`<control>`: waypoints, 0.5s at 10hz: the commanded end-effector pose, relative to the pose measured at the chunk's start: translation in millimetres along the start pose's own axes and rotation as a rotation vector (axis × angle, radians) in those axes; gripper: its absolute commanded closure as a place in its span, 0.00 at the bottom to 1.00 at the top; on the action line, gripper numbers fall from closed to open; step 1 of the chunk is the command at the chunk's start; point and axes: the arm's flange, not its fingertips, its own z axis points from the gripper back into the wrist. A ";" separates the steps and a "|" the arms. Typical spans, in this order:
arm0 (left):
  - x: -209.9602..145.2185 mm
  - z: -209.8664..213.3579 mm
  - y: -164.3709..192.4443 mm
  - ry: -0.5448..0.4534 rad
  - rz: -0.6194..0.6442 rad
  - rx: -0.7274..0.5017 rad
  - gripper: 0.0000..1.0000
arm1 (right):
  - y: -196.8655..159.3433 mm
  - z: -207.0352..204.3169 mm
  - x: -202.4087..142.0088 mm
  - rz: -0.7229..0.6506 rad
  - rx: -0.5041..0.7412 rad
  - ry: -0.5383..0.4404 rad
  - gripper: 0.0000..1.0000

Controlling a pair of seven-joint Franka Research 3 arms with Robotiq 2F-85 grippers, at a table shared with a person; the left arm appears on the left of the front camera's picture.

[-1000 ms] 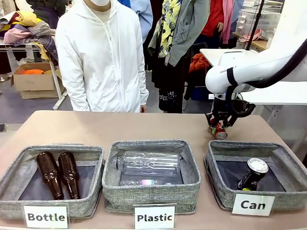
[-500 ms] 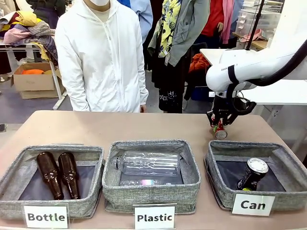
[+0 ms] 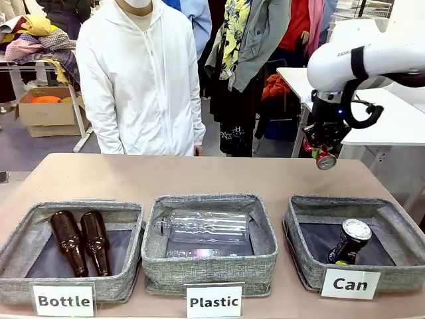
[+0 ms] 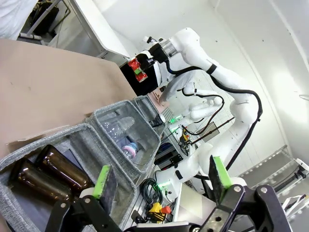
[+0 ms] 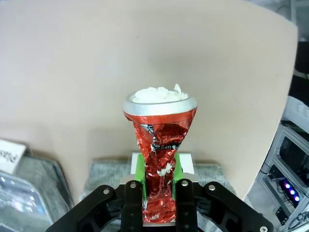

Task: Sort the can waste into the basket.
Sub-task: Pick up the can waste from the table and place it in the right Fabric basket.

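Front view puts the right gripper (image 3: 323, 151) in the upper right of the frame, raised well above the table (image 3: 199, 174), its fingers pinching the crushed red can (image 3: 324, 158) so that the can's silver end faces the camera. Below it, in the lower right, sits the grey basket labelled "Can" (image 3: 305, 259), and the black can (image 3: 349, 242) leans inside it, silver top up. At lower centre is the bin labelled "Plastic" (image 3: 156, 256) with clear bottles inside; at lower left is the bin labelled "Bottle" (image 3: 20, 249) with two brown glass bottles side by side. A person in a white hooded top (image 3: 143, 76) stands at the table's far edge, upper left. Right wrist view shows the green pads (image 5: 140, 168) squeezing the can's crumpled waist at bottom centre. Left wrist view shows the left gripper (image 4: 159, 179) along the bottom edge, fingers spread wide apart, holding nothing.
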 end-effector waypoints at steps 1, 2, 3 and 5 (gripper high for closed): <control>-0.8 -1.9 -3.4 -0.004 -0.003 -0.001 0.00 | -2.5 1.5 -37.1 0.180 -0.011 0.056 0.83; -0.8 -1.9 -3.4 -0.004 -0.003 -0.001 0.00 | -2.9 11.6 -60.3 0.337 0.028 0.115 0.83; -0.8 -1.9 -3.4 -0.004 -0.003 -0.001 0.00 | -2.3 17.9 -85.1 0.469 0.017 0.163 0.83; -0.8 -1.9 -3.4 -0.004 -0.003 -0.001 0.00 | -3.7 16.4 -127.0 0.812 0.036 0.319 0.83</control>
